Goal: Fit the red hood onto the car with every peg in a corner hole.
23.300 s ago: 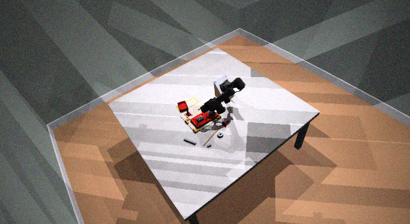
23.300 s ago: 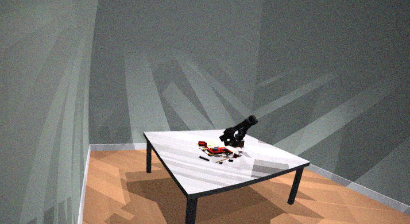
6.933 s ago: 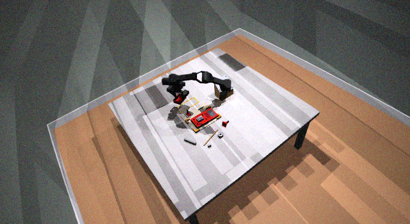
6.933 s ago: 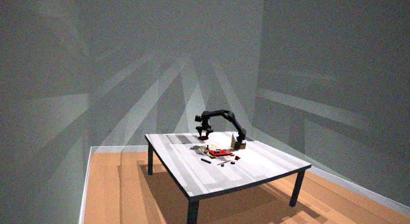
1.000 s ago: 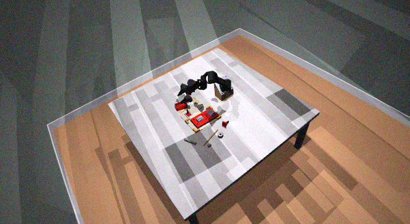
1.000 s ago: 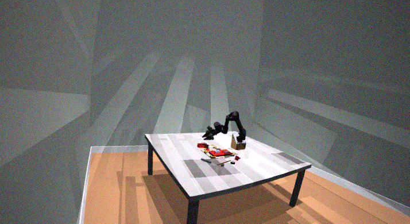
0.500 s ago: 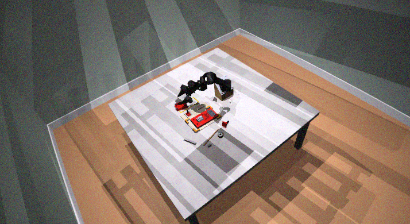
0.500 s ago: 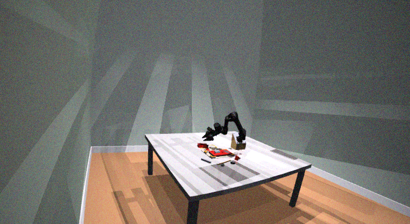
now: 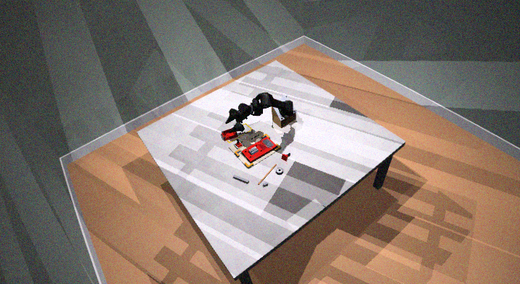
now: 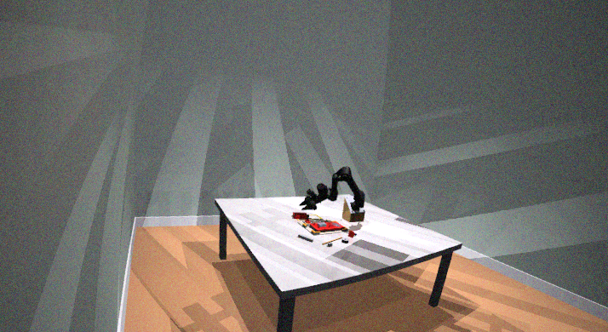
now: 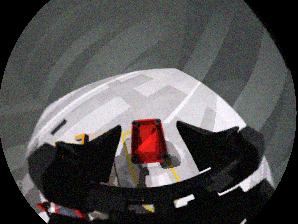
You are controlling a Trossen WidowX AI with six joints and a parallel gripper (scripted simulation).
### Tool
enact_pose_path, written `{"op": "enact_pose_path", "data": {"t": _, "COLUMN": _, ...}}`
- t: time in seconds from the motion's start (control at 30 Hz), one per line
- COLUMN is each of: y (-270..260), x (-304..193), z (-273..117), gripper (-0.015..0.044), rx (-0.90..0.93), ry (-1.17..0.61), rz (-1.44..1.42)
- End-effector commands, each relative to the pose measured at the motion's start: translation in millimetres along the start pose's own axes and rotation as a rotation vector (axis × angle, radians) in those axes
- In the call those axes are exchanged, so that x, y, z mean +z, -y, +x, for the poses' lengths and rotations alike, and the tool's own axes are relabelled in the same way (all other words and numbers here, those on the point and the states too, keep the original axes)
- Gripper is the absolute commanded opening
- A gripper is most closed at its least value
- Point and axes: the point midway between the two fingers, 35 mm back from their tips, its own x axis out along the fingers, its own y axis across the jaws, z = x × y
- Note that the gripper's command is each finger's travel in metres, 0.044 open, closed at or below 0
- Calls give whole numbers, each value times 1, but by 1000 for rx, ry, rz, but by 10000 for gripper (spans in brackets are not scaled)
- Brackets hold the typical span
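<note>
The red hood [image 9: 229, 135] [image 10: 301, 215] [image 11: 149, 141] lies on the table beside the jig. My gripper [image 9: 230, 127] [image 10: 301, 206] [image 11: 149, 125] is open and empty. It hangs above and just behind the hood; in the wrist view the hood shows between and beyond the fingers. The red chassis [image 9: 261, 151] [image 10: 335, 227] sits in the cream jig [image 9: 233, 148] with yellow corners. The grey engine block [image 9: 253, 150] [image 10: 321, 224] is on its deck. The pegs are too small to make out clearly.
A small red part [image 9: 238, 144] stands between hood and chassis. Another red part [image 9: 285, 157] [image 10: 352, 233] lies beyond the jig's other end. A wooden stick [image 9: 267, 174], a grey bar [image 9: 240, 179], a wheel [image 9: 279, 170] and a small grey piece [image 9: 265, 184] lie in front.
</note>
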Motion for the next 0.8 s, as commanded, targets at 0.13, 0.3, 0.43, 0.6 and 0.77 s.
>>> {"op": "enact_pose_path", "data": {"t": 0.13, "y": -1, "x": -6, "z": 4, "gripper": 440, "rx": 0, "ry": -4, "rz": 3}}
{"op": "enact_pose_path", "data": {"t": 0.3, "y": -1, "x": -9, "z": 5, "gripper": 440, "rx": 0, "ry": -3, "rz": 2}}
{"op": "enact_pose_path", "data": {"t": 0.43, "y": -1, "x": -11, "z": 7, "gripper": 440, "rx": 1, "ry": -3, "rz": 2}}
{"op": "enact_pose_path", "data": {"t": 0.6, "y": -1, "x": -13, "z": 8, "gripper": 440, "rx": 1, "ry": -2, "rz": 2}}
{"op": "enact_pose_path", "data": {"t": 0.77, "y": -1, "x": -16, "z": 10, "gripper": 440, "rx": 2, "ry": -1, "rz": 1}}
